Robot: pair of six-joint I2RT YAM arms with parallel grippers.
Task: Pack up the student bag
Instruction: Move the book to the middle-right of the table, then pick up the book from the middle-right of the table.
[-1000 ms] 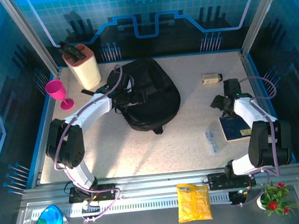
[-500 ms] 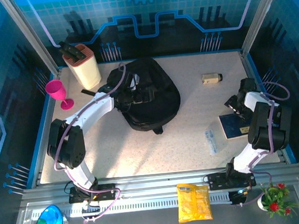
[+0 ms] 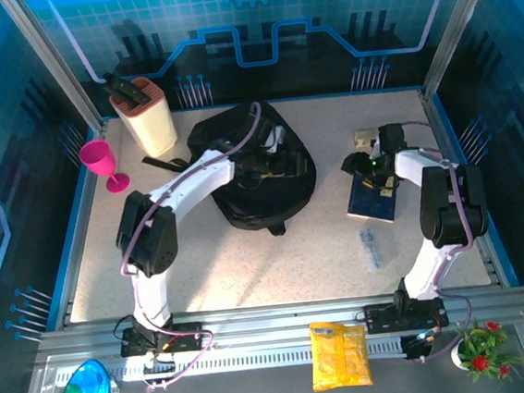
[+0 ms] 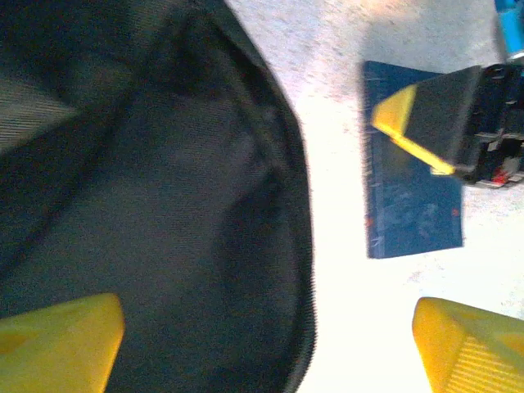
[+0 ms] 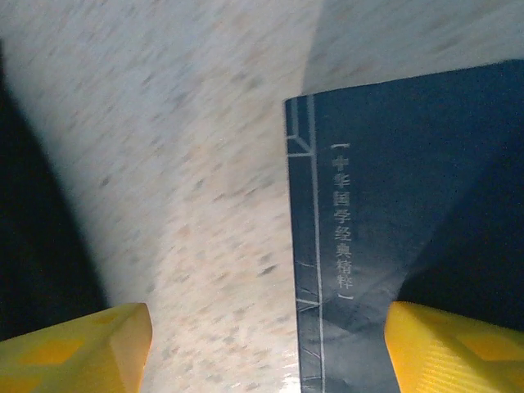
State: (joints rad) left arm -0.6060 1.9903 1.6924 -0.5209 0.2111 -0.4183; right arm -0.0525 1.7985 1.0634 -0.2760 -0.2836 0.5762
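1. Left gripper (image 4: 264, 344): yellow fingers set wide, clamping nothing, poised over the curved edge of the black student bag (image 4: 164, 205).
2. Right gripper (image 5: 266, 348): fingers likewise wide (nothing held). The printed corner of a dark blue notebook (image 5: 409, 205) lies between them.
3. Student bag: lies centre of the top view, slightly above the middle, on the speckled table (image 3: 204, 267).
4. Notebook: right of centre in the top view, apart from the bag.

The student bag (image 4: 164, 213) runs off three sides of our left wrist view, blurred. Our right wrist view cuts the blue notebook (image 5: 409, 205) at right and bottom. From above, we cannot identify the small clear item (image 3: 370, 247).
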